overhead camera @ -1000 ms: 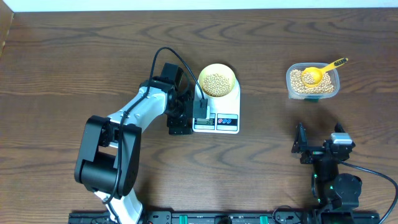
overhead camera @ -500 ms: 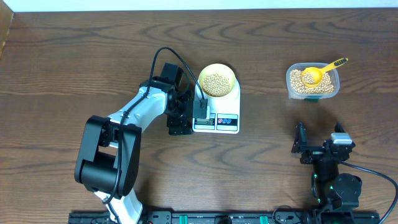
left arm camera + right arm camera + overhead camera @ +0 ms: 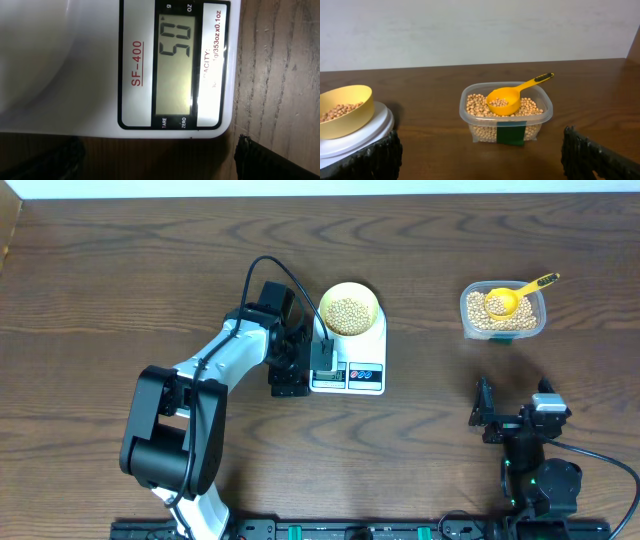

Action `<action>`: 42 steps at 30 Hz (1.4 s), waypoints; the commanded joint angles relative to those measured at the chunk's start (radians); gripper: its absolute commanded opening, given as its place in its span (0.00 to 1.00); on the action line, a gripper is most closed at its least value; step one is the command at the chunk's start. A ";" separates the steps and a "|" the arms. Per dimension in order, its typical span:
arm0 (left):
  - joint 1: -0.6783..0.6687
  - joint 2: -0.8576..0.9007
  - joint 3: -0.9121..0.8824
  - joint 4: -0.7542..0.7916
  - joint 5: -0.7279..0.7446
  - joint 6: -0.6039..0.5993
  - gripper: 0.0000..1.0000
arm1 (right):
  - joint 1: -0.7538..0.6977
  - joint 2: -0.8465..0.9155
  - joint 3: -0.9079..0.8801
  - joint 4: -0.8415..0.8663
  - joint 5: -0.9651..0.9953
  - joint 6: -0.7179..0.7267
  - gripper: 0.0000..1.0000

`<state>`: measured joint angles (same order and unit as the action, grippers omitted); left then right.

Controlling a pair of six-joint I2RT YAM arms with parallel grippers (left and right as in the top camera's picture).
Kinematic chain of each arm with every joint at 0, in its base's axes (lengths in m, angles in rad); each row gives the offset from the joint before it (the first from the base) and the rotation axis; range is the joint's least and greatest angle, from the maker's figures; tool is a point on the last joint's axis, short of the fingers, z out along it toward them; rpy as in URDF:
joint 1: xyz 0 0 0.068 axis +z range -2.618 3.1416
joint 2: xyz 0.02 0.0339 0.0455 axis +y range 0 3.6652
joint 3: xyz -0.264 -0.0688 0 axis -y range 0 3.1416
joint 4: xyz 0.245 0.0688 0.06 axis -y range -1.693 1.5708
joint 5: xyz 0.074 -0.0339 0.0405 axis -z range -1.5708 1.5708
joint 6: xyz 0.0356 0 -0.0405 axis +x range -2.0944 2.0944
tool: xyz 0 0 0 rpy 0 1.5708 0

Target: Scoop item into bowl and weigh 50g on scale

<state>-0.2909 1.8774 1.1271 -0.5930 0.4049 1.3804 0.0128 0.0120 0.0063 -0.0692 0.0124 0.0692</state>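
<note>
Currently held: nothing.

Grippers: the left gripper [image 3: 303, 370] has its jaws fully spread and is empty. It sits at the display end of the scale [image 3: 375, 340], whose display [image 3: 175, 65] lies directly ahead of its fingers and reads 50. The right gripper [image 3: 484, 415] is likewise wide open and empty, well short of the tub [image 3: 540, 120] straight ahead of it.

Item: beans [image 3: 348, 313], small, hard and smooth. Judged light singly, prone to roll and scatter, unsuited to pinching. Best moved with the scoop [image 3: 505, 97], taken by its slim handle, which angles up and away toward the right gripper's right.

Container, bowl [image 3: 350, 117]: pale yellow, standing on the scale platform just beyond the left gripper. Holds a shallow layer of beans. Likely light and rigid; take it by the rim, gently, as a nudge could upset the reading.

Container, tub: clear plastic, roughly half full of beans. The scoop rests in it with a few beans inside.
</note>
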 commanded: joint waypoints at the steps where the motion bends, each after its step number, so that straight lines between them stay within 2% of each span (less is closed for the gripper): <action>1: -0.005 -0.007 -0.013 0.002 -0.008 -0.008 0.98 | -0.006 -0.006 -0.001 -0.004 0.004 0.012 0.99; 5: -0.001 -0.077 -0.013 -0.004 -0.009 -0.009 0.98 | -0.006 -0.006 -0.001 -0.004 0.004 0.012 0.99; 13: 0.000 -0.344 -0.013 -0.054 -0.008 -0.009 0.98 | -0.006 -0.006 -0.001 -0.004 0.004 0.012 0.99; 18: 0.000 -0.506 -0.013 -0.167 0.023 -0.009 0.98 | -0.006 -0.006 -0.001 -0.004 0.004 0.012 0.99; 25: 0.000 -0.578 -0.013 -0.325 0.024 -0.009 0.98 | -0.006 -0.006 -0.001 -0.004 0.004 0.012 0.99; 27: 0.000 -0.584 -0.016 -0.349 0.064 -0.009 0.97 | -0.006 -0.006 -0.001 -0.004 0.004 0.012 0.99; 31: 0.023 -0.591 -0.019 -0.303 0.145 -0.049 0.98 | -0.006 -0.006 -0.001 -0.004 0.004 0.012 0.99; 33: 0.076 -0.592 -0.019 -0.211 0.148 -0.218 0.98 | -0.006 -0.006 -0.001 -0.004 0.004 0.012 0.99; 35: 0.134 -0.593 -0.019 -0.147 0.177 -0.317 0.98 | -0.006 -0.006 -0.001 -0.004 0.004 0.012 0.99; 39: 0.246 -0.593 -0.037 -0.099 0.273 -0.332 0.98 | -0.006 -0.006 -0.001 -0.004 0.004 0.012 0.99; 42: 0.306 -0.593 -0.156 0.008 0.363 -0.332 0.98 | -0.006 -0.006 -0.001 -0.004 0.004 0.012 0.99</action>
<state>-0.0158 1.2930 1.0691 -0.6434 0.6498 1.0924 0.0128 0.0116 0.0063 -0.0700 0.0132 0.0692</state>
